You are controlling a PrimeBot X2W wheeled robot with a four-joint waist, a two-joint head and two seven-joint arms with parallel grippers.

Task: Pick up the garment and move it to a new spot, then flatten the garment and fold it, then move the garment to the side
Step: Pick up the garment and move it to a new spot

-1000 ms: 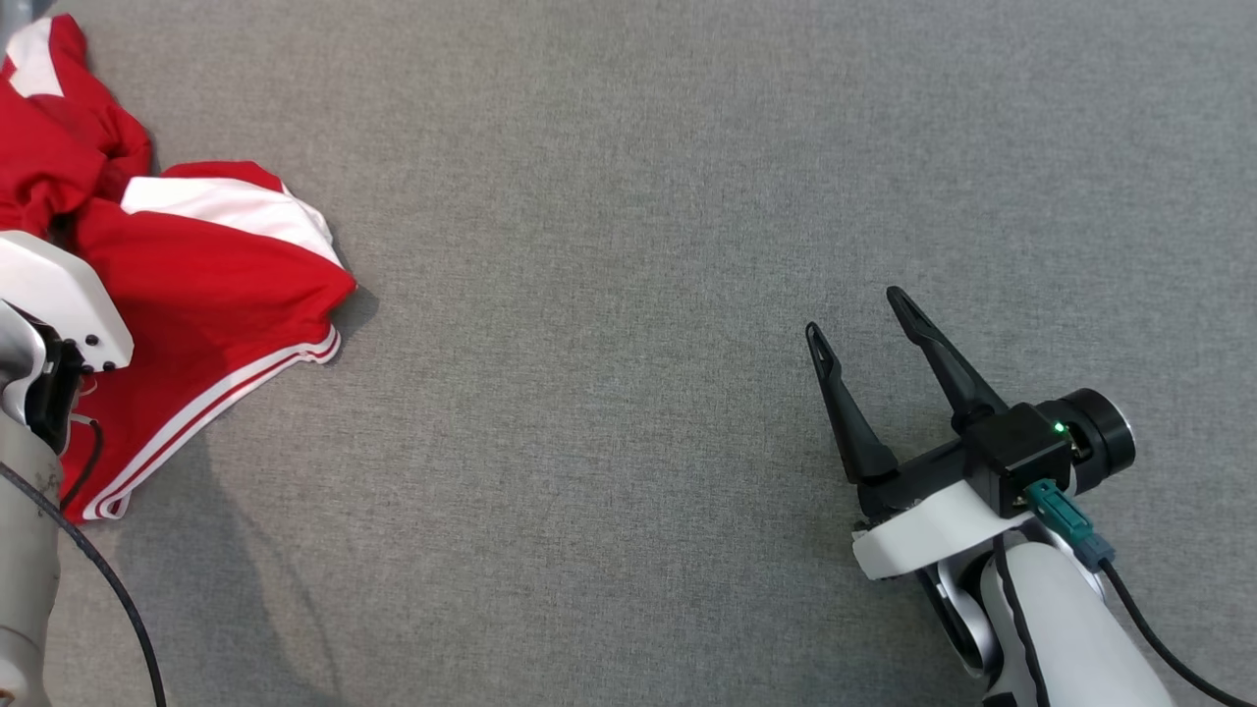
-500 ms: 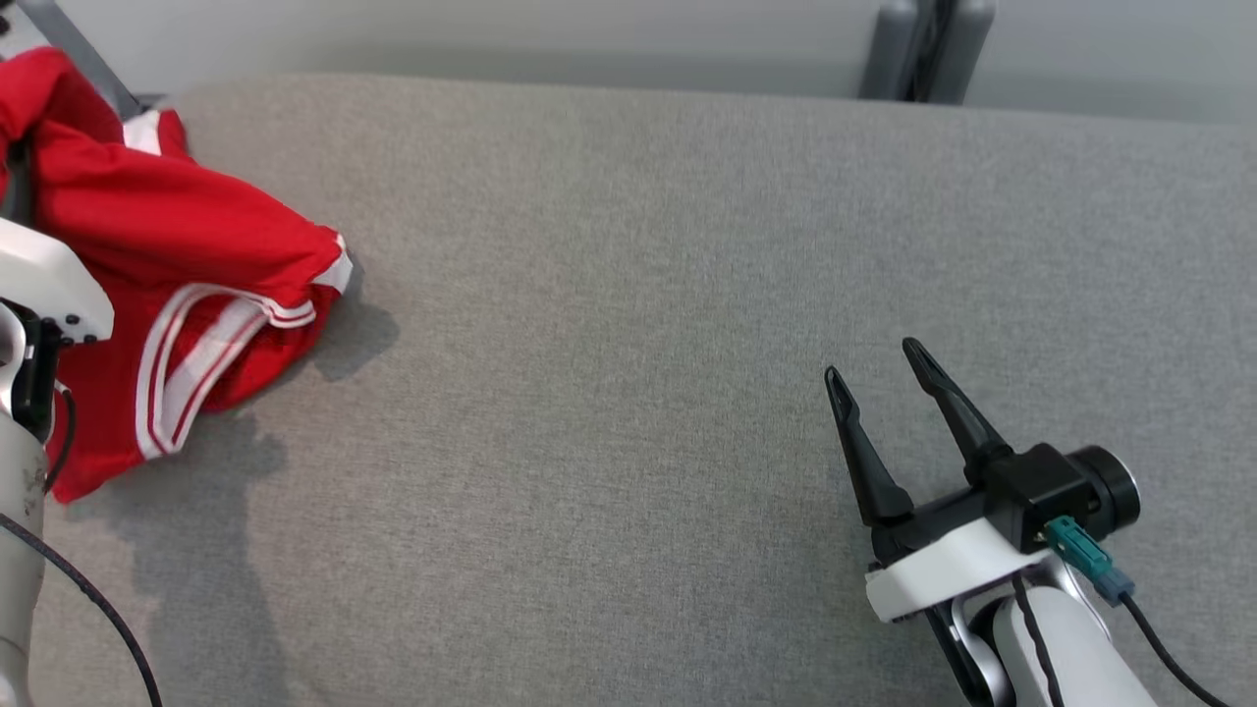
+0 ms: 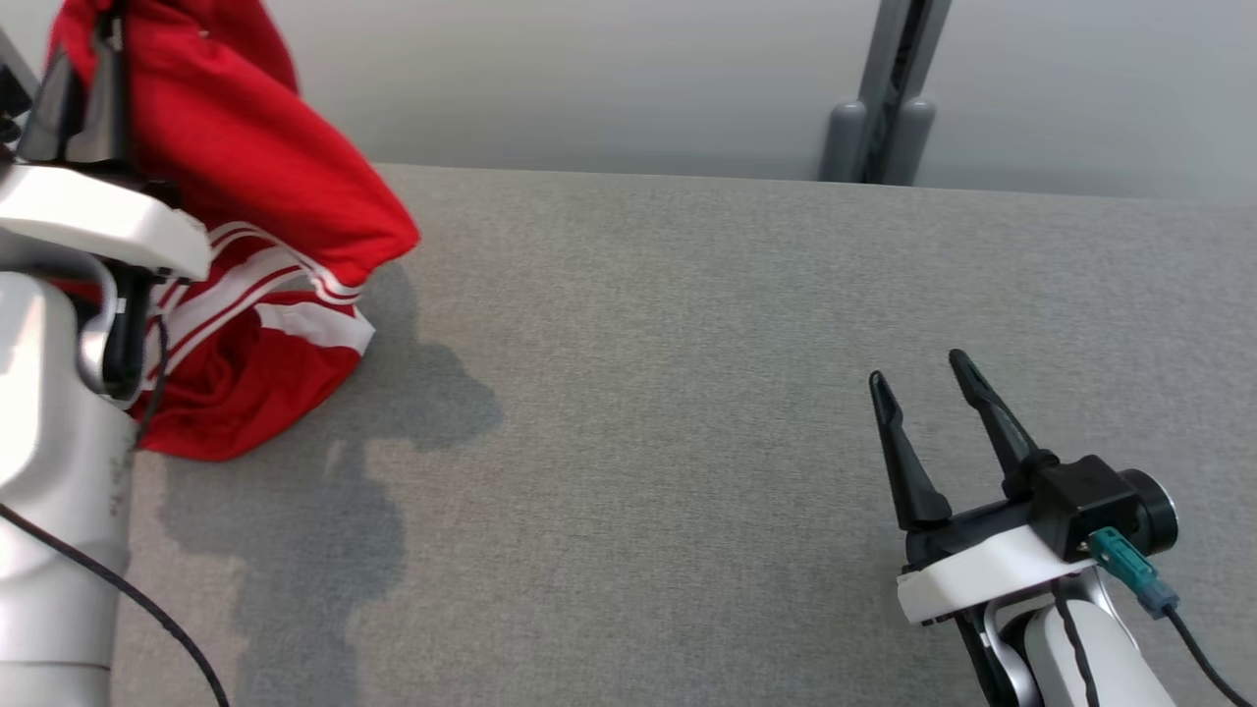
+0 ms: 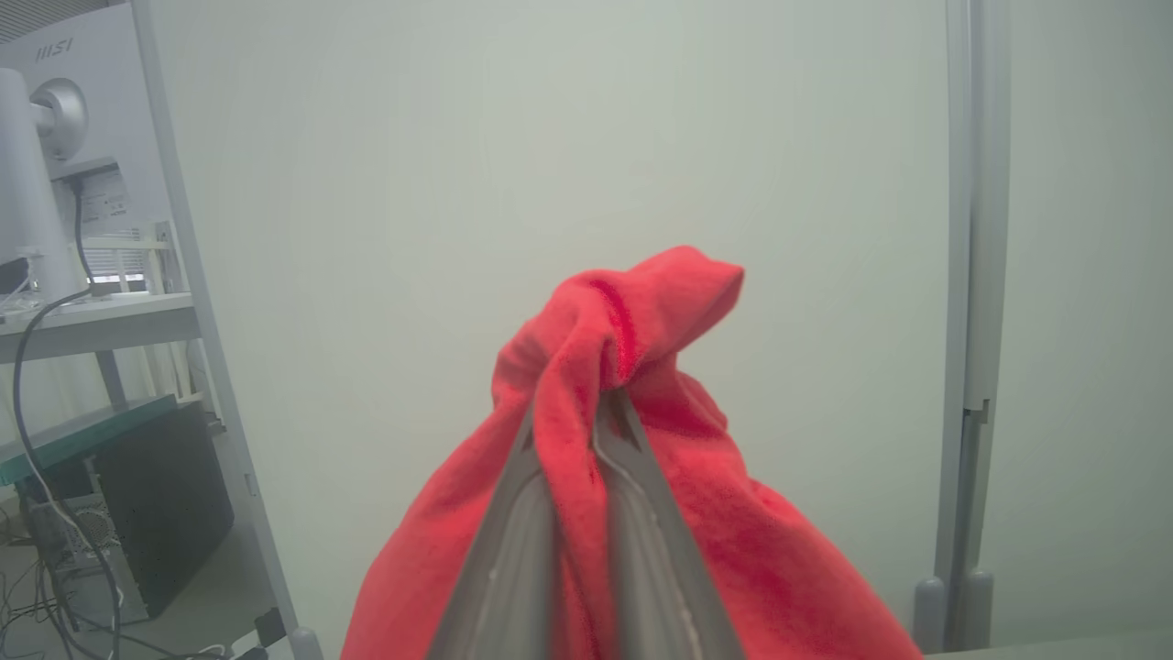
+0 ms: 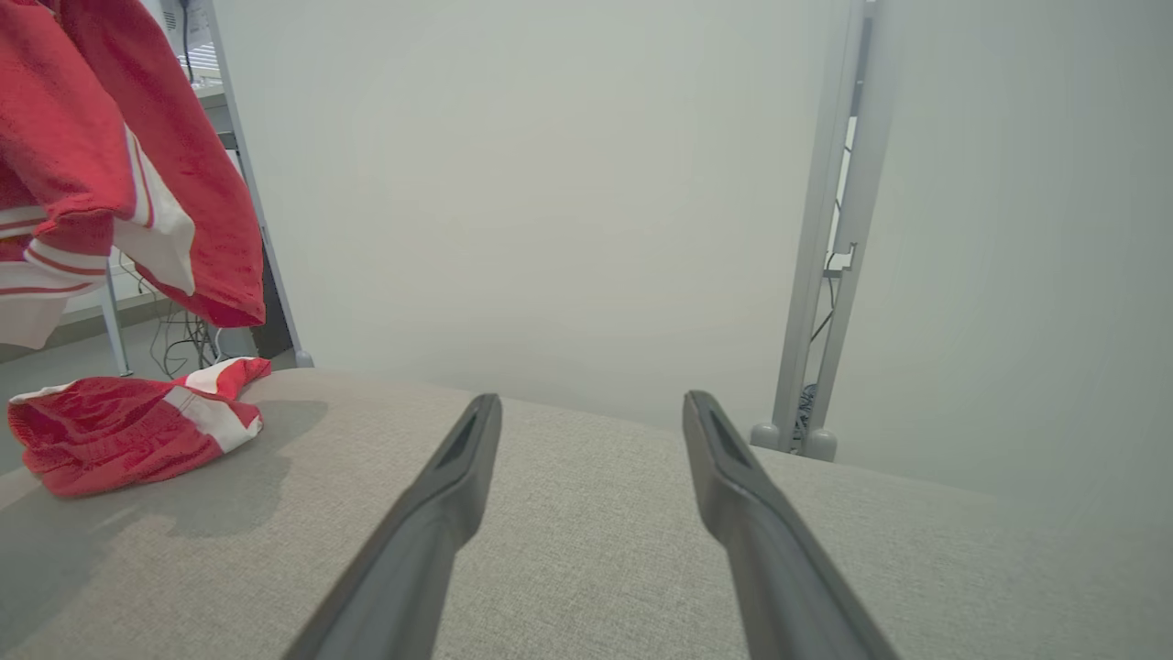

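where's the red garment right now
The red garment hangs at the head view's far left, pinched by the left gripper above the grey table, its lower end hanging free over the table's left side, far from the open right gripper.

Bright red across the garment (image 3: 255, 167), broken by broad white panels and thin paired white stripes along the hems. Under the garment, plain mid-grey woven tabletop (image 3: 638, 393). Well apart from the garment, black fingers (image 3: 908, 462), white bracket (image 3: 982, 577) and teal plug (image 3: 1118, 552) on the right end effector (image 3: 917, 367). Behind the garment, pale grey-green wall (image 3: 589, 79).
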